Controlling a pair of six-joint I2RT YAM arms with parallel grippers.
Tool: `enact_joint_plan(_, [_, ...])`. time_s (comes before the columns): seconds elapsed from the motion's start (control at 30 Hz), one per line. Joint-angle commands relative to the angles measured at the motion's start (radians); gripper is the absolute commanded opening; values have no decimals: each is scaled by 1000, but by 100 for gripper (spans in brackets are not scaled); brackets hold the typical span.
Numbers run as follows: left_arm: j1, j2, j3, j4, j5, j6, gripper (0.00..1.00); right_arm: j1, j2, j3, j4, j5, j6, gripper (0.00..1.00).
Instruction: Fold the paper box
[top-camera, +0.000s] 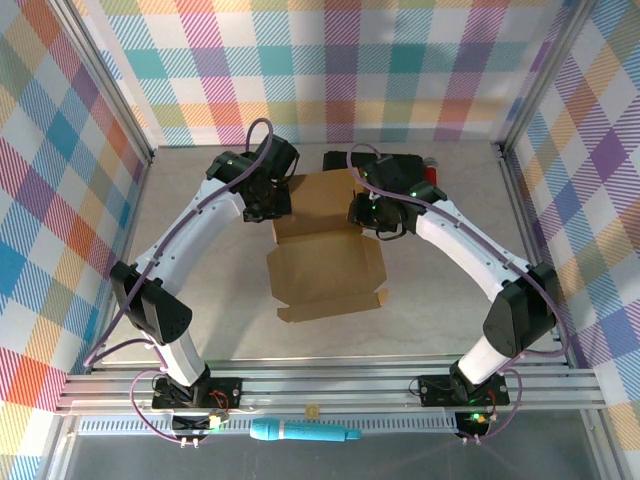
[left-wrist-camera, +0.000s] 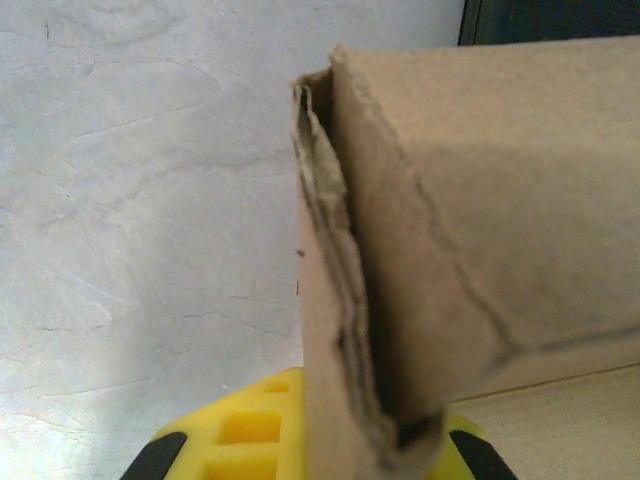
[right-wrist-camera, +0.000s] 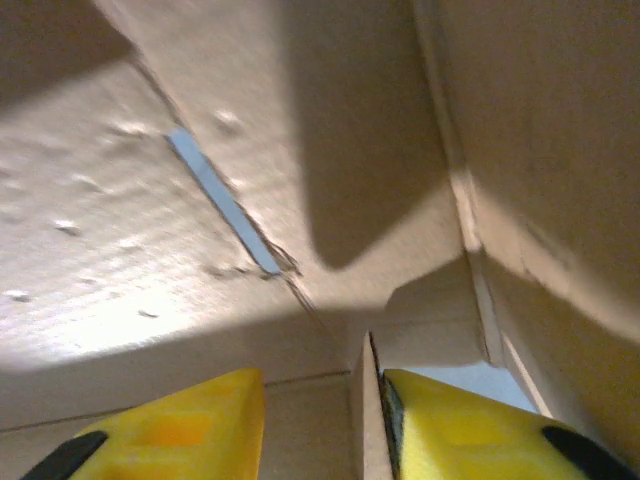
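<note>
The left claw is closed on a folded, double-layered side wall of the paper box. The ragged cardboard edge rises straight up from between its yellow fingers. To the claw's left lies bare grey counter, and to its right the box's inner side slopes away. Past the claw's far side, beyond the wall's top edge, sits something dark that is too cropped to identify.

The right claw is open inside the box, with a thin upright flap edge just beside its right finger and a clear gap to its left one. Ahead of it are creased brown panels and a narrow slot with the counter showing through. From above, the box lies between the two claws, its open lid panel stretching back toward the arm bases.
</note>
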Motion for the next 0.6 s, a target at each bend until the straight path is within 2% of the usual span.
enact_joint_plan(0.0, [1,6,34,-29,3,13,0,-1,9,38,19,-13,-28,34])
enact_joint_plan(0.17, [2,11,39,-24,5,12,0,0,18,46,0,-40,-40,31])
enact_joint_plan(0.4, [5,15,43,-18,21,4,0,23,30,14,40,-157,-32,32])
enact_joint_plan(0.57, [7,14,40,-10,29,-3,0,42,56,59,7,-185,-49,33])
